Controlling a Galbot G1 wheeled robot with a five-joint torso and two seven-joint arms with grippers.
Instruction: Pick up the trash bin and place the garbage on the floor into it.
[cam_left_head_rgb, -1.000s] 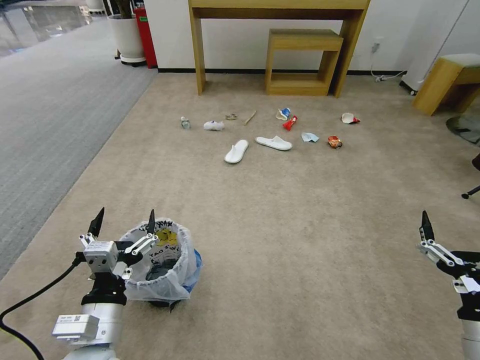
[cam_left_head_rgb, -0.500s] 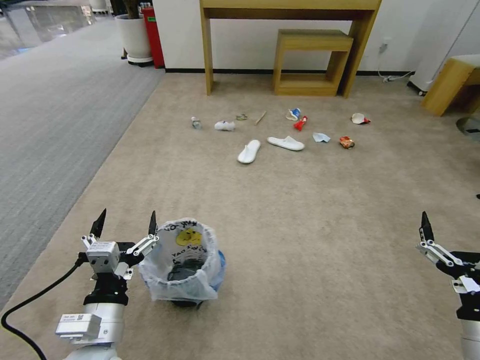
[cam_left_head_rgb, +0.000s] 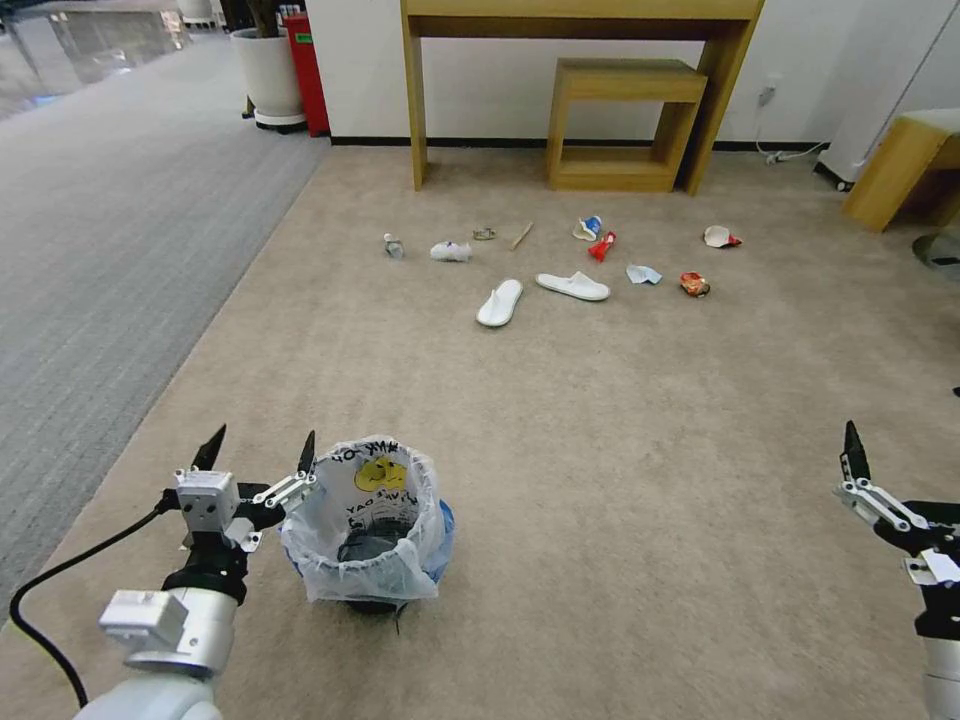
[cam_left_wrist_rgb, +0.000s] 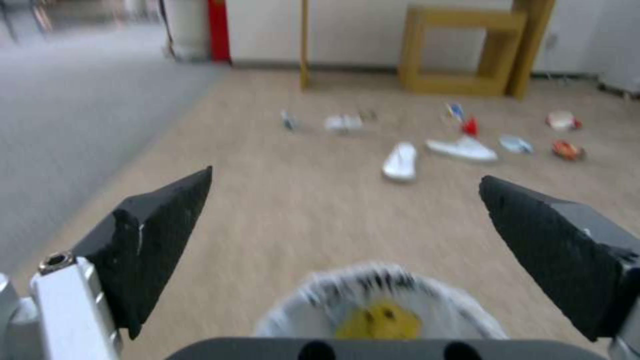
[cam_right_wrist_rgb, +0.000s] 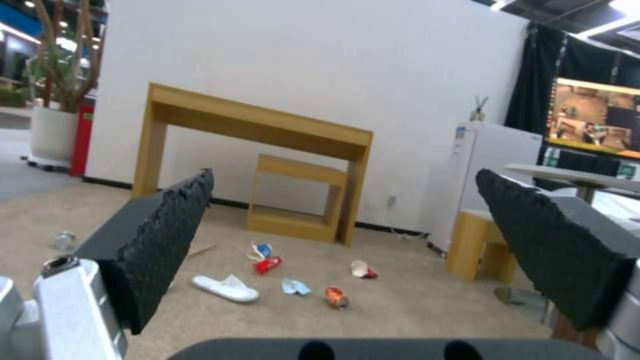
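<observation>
The small round blue trash bin (cam_left_head_rgb: 367, 524), lined with a crinkly translucent whitish plastic bag printed in black with a yellow patch, stands upright on the beige-tan short-pile carpet floor (cam_left_head_rgb: 620, 420), its mouth opening upward. All places below are given relative to this bin.

Left gripper (cam_left_head_rgb: 259, 456): just beside the bin on the robot's left, its black pointed fingers (cam_left_head_rgb: 306, 452) spread wide and holding nothing; the inner finger stands close to the bag's rim, though contact cannot be judged. In the left wrist view the bag's rim (cam_left_wrist_rgb: 380, 312) lies low between the two parted fingers (cam_left_wrist_rgb: 163, 220).

Right gripper (cam_right_wrist_rgb: 343, 250): well apart from the bin on the robot's right, raised above the carpet, fingers wide apart and empty.

Garbage: scattered well beyond the bin, toward the light wooden console table (cam_left_head_rgb: 580, 60) at the white wall. Two white slippers lie nearest. The left slipper (cam_left_head_rgb: 499, 302) has its long axis running away from the bin, slanted a little rightward; the right slipper (cam_left_head_rgb: 572, 286) lies nearly crosswise to it. Farther off, from left to right: a small clear bottle (cam_left_head_rgb: 393, 245), a crumpled white wrapper (cam_left_head_rgb: 450, 251), a thin wooden stick (cam_left_head_rgb: 520, 236) slanted up to the right, a blue-white paper cup (cam_left_head_rgb: 588, 228) just beside a red-white cup (cam_left_head_rgb: 601, 246), a blue mask (cam_left_head_rgb: 644, 273), an orange snack bag (cam_left_head_rgb: 693, 285) and a further red-white cup (cam_left_head_rgb: 720, 237).
</observation>
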